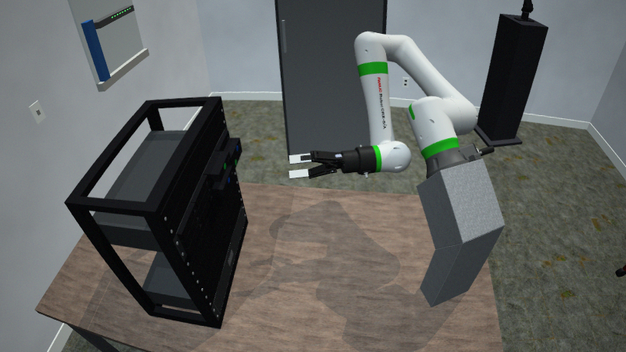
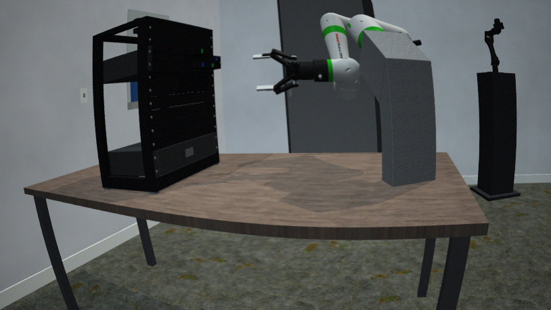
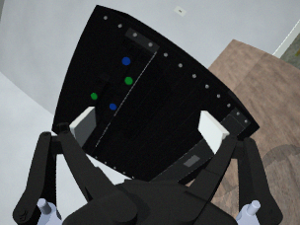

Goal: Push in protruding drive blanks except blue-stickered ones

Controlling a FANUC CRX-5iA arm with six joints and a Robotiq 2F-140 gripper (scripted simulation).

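Observation:
A black open-frame rack [image 1: 184, 103] [image 2: 145, 96] [image 3: 165, 140] stands at the left end of the wooden table [image 1: 371, 262] [image 2: 269, 216]. Near the top of its front, short drive blanks [image 1: 224, 162] [image 2: 214, 62] stick out. Two have green stickers [image 1: 225, 165] [image 2: 202, 50] [image 3: 129, 81] and two have blue stickers [image 1: 236, 149] [image 2: 216, 59] [image 3: 125, 61]. My gripper [image 1: 299, 165] [image 2: 262, 72] [image 3: 148, 118] is open and empty. It is level with the blanks, points at the rack front and is a good way clear of it.
The arm's grey pedestal [image 1: 459, 218] [image 2: 404, 115] stands on the right side of the table. A dark cabinet [image 1: 327, 65] and a black column [image 1: 510, 74] [image 2: 497, 130] stand on the floor behind. A wall panel [image 1: 109, 39] hangs behind the rack.

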